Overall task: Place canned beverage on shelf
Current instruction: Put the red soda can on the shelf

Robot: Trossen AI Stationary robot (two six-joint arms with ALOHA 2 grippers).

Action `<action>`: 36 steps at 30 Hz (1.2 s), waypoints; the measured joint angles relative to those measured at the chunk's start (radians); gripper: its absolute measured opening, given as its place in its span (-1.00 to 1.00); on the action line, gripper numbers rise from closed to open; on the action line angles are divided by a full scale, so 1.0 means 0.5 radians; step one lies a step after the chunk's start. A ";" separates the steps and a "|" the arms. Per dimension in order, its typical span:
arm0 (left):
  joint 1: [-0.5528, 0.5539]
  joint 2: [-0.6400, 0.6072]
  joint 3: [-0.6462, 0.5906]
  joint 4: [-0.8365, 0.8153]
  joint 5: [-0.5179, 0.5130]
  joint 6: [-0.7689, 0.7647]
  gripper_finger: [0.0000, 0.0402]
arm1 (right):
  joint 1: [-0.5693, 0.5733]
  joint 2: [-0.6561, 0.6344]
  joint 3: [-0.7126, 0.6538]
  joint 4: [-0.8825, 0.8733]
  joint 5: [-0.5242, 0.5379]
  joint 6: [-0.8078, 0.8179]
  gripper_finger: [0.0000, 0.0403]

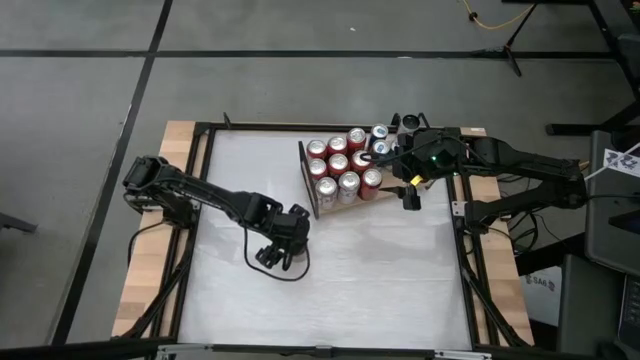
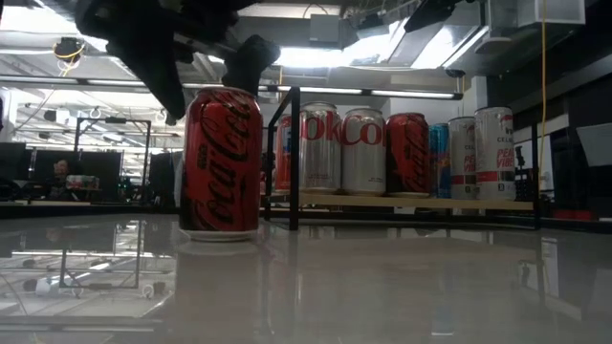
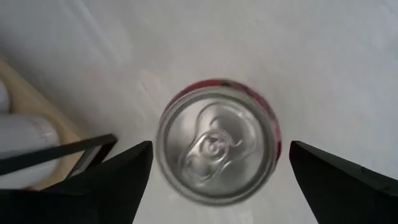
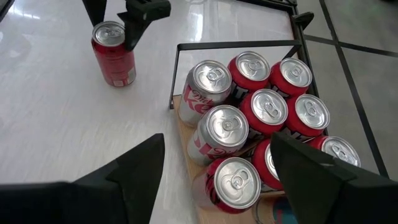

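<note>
A red Coca-Cola can [image 2: 222, 162] stands upright on its base on the white table, left of the shelf. It also shows in the right wrist view [image 4: 114, 55]. My left gripper [image 3: 221, 149] is open and points down right over the can's silver top [image 3: 217, 146]. One finger stands on either side of the top, with a gap to each. In the high view the left gripper [image 1: 283, 240] hides the can. The shelf [image 2: 411, 203] is a wood board with a dark upright rail [image 1: 305, 180] and carries several cans. My right gripper [image 4: 217, 146] is open and empty above the shelf's cans.
Several red and silver cans [image 4: 261, 106] fill the shelf, with taller cans [image 2: 478, 153] at its far right end. A black cable loop [image 1: 262, 258] hangs from my left arm by the gripper. Pale wooden strips [image 1: 150, 260] and a black frame edge the table.
</note>
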 joint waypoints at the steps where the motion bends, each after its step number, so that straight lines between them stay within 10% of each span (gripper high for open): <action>1: 0.002 0.000 0.015 -0.024 -0.001 -0.001 0.83 | 0.000 0.001 0.000 0.000 0.000 0.000 0.40; 12: 0.043 -0.063 0.417 -0.635 0.005 -0.057 0.83 | 0.000 0.000 0.000 0.058 0.000 0.001 0.40; 20: 0.156 -0.609 0.473 -0.705 0.033 -0.118 0.83 | 0.000 0.000 0.001 0.370 -0.121 0.015 0.40; 36: 0.282 -2.322 -0.811 0.397 -0.230 -0.486 0.83 | 0.147 0.366 0.002 1.208 -0.123 0.332 0.40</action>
